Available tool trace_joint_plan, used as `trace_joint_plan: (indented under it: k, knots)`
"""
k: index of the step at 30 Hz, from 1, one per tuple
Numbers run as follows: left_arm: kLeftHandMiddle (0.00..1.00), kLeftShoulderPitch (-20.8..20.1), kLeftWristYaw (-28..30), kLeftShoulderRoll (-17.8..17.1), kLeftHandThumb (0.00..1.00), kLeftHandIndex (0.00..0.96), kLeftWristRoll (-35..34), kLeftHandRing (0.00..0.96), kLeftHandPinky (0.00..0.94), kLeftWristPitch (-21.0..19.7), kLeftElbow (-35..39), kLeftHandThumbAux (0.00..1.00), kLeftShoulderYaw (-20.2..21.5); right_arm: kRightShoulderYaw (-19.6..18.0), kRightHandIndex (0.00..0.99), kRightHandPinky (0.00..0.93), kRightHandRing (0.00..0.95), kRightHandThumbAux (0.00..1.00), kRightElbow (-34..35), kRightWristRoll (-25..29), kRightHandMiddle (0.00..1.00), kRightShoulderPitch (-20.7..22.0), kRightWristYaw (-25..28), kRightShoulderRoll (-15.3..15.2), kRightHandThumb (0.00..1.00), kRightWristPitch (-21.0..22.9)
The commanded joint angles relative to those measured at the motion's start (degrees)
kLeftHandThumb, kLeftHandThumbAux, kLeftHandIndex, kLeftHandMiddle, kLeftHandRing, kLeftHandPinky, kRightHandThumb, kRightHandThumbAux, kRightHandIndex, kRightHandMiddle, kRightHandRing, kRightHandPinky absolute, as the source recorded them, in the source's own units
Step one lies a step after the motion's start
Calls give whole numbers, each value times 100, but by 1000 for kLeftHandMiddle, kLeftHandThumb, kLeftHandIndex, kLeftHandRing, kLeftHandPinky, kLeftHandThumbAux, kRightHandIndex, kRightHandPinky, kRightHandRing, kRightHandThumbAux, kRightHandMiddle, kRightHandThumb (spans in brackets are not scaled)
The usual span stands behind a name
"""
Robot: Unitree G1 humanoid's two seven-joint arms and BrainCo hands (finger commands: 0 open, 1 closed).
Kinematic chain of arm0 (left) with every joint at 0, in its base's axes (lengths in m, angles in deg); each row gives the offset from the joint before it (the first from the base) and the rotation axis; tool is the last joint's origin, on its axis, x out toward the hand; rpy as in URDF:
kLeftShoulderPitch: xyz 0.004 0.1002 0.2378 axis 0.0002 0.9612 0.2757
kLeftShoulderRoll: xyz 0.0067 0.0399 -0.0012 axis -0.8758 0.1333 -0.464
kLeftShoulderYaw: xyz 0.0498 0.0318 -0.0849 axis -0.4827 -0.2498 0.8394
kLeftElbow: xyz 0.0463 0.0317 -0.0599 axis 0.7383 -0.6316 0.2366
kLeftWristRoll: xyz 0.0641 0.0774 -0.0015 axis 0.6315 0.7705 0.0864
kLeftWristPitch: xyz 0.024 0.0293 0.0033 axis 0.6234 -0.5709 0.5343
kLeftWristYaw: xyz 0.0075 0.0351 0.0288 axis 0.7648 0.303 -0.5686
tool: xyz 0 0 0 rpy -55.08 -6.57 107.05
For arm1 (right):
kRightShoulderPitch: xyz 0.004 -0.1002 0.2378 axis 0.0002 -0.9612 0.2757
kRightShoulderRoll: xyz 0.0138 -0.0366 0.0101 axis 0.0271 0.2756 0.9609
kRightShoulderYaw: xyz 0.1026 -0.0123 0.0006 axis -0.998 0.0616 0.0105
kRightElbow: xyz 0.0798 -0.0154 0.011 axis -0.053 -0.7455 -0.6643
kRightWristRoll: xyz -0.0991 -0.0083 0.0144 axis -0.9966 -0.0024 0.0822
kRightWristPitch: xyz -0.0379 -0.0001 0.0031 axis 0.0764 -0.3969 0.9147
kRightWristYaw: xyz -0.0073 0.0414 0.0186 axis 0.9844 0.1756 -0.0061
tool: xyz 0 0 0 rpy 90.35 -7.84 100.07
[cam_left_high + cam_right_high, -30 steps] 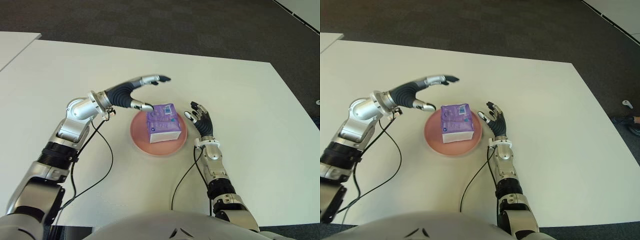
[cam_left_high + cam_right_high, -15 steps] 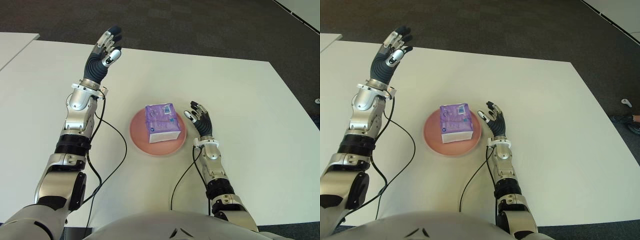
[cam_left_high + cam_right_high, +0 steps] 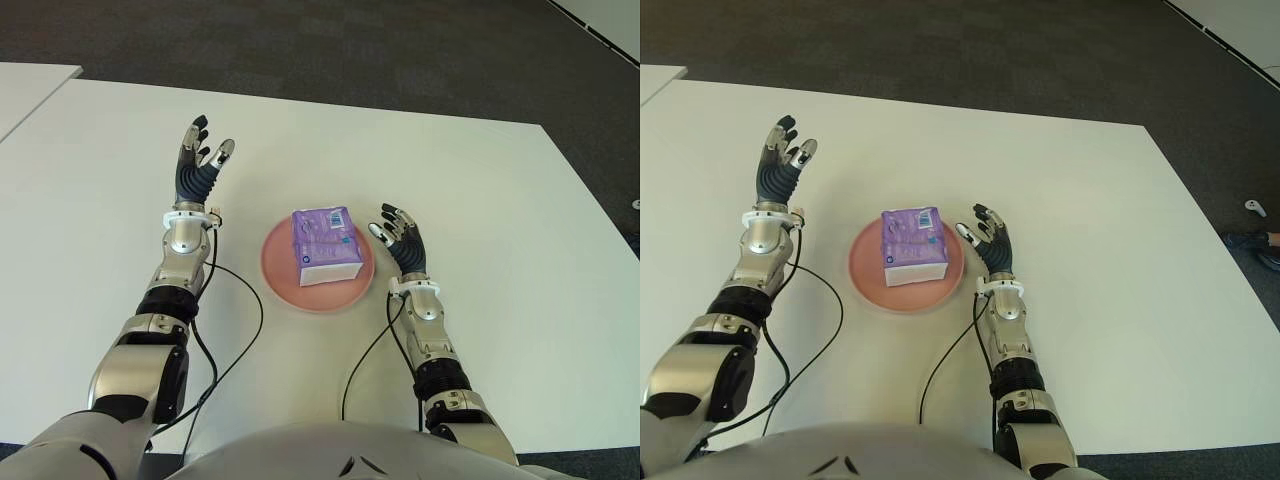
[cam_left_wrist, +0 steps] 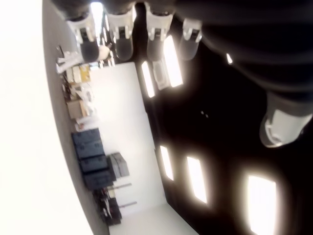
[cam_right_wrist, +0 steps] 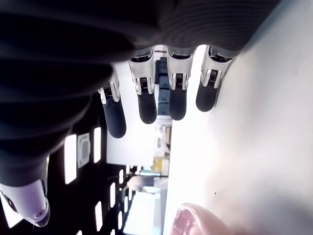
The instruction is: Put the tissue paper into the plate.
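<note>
The purple tissue pack (image 3: 326, 246) lies flat in the pink plate (image 3: 282, 270) near the middle of the white table (image 3: 500, 200). The right hand (image 3: 402, 242) sits just beside the plate's rim, fingers apart (holding nothing). The left hand (image 3: 198, 170), toward the table's left edge, has its fingers spread, empty.

left hand (image 3: 199, 165) | released tissue pack (image 3: 324, 245) | withdrew left of plate (image 3: 282, 276)

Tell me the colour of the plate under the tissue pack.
Pink plate, clearest in the left eye view.
</note>
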Motion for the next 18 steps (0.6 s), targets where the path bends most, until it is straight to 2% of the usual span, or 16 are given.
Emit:
trace_joint_plan:
  k: [1, 7, 11, 15, 18]
  knots:
    - [0, 704, -311, 505, 0, 0, 307, 0, 0, -40, 741, 491, -290, -13, 256, 163, 153, 629, -114, 69, 195, -316, 22, 54, 530, 255]
    - [0, 1281, -321, 838, 0, 0, 316, 0, 0, -596, 1566, 514, -439, 11, 260, 174, 164, 620, 127, 8, 208, -394, -87, 107, 560, 444]
    - [0, 1460, -169, 745, 0, 0, 271, 0, 0, -796, 1396, 521, -420, 35, 261, 170, 170, 613, 307, -8, 216, -458, -98, 121, 573, 556]
    - [0, 1571, 25, 625, 0, 0, 266, 0, 0, -357, 853, 498, -446, 40, 261, 161, 168, 613, 430, 3, 217, -498, -81, 122, 576, 659]
    - [0, 1491, 102, 523, 0, 0, 275, 0, 0, -41, 335, 481, -435, 43, 262, 166, 169, 615, 447, -3, 217, -505, -81, 120, 576, 679]
